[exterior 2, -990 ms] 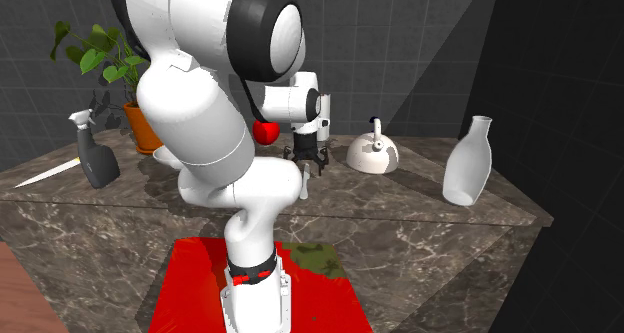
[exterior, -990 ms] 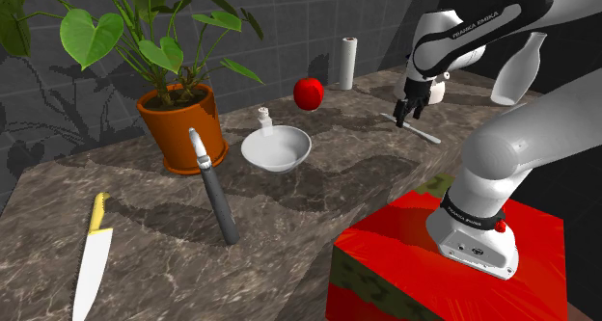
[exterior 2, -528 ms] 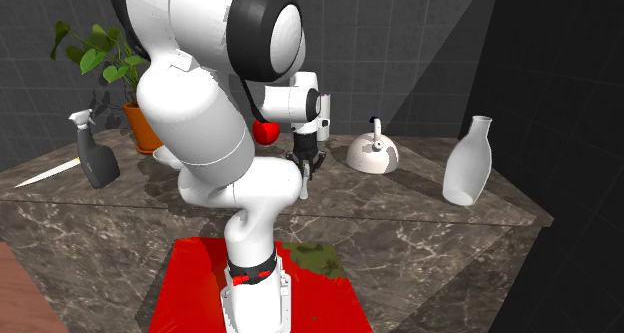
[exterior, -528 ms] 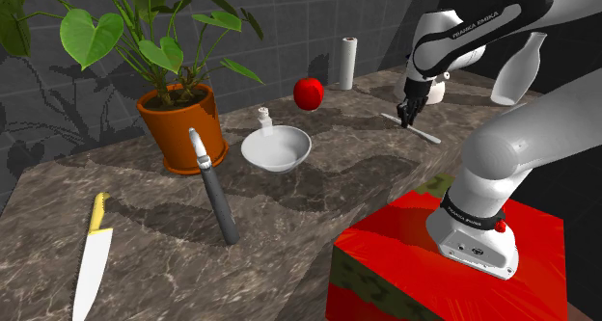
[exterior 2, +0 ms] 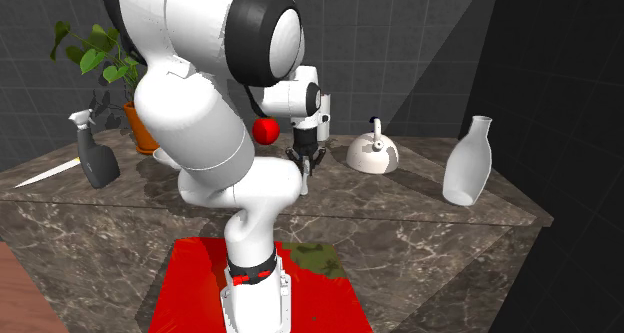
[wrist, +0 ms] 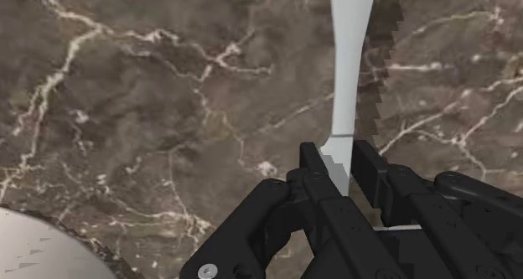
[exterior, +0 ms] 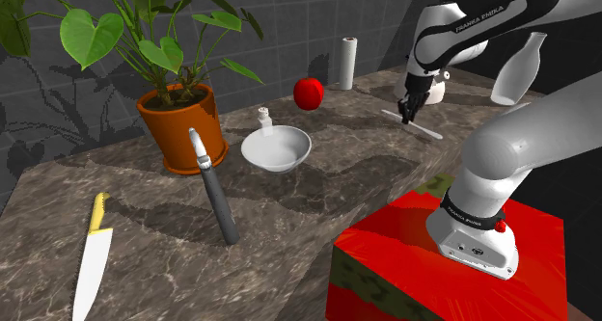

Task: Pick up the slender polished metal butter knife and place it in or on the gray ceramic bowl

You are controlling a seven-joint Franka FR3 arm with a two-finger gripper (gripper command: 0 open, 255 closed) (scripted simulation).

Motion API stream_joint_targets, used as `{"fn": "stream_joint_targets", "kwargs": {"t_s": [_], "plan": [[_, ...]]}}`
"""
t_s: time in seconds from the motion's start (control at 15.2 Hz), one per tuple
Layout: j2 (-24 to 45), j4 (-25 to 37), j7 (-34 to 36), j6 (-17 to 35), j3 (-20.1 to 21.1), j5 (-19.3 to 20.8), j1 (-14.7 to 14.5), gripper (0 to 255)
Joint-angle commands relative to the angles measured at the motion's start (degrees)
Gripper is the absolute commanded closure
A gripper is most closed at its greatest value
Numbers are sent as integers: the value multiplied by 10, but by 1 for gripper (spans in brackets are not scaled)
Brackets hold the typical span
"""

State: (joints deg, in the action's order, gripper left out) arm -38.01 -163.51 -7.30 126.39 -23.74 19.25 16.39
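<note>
jaws: spread a second ago, now pinching butter knife (wrist: 345, 76) | knife: leaving worktop (exterior: 338, 184) | next: carry to bowl (exterior: 276, 162)

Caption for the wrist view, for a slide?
Black gripper, jaws shut on slender pale-grey butter knife, over veined brown marble countertop.

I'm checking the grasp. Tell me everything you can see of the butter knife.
The butter knife is slim, flat and pale grey, widening away from the gripper, which is shut on its narrow part. It lies level over the dark marble counter, a shadow beside it; whether it touches the counter is unclear.
</note>
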Motion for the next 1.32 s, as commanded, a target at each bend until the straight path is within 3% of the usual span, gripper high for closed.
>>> {"fn": "stream_joint_targets", "kwargs": {"t_s": [0.0, 1.25], "plan": [[-13, 9, -1, -22, 5, -4, 0, 255], [-76, 121, -7, -196, 45, -39, -10, 255]]}}
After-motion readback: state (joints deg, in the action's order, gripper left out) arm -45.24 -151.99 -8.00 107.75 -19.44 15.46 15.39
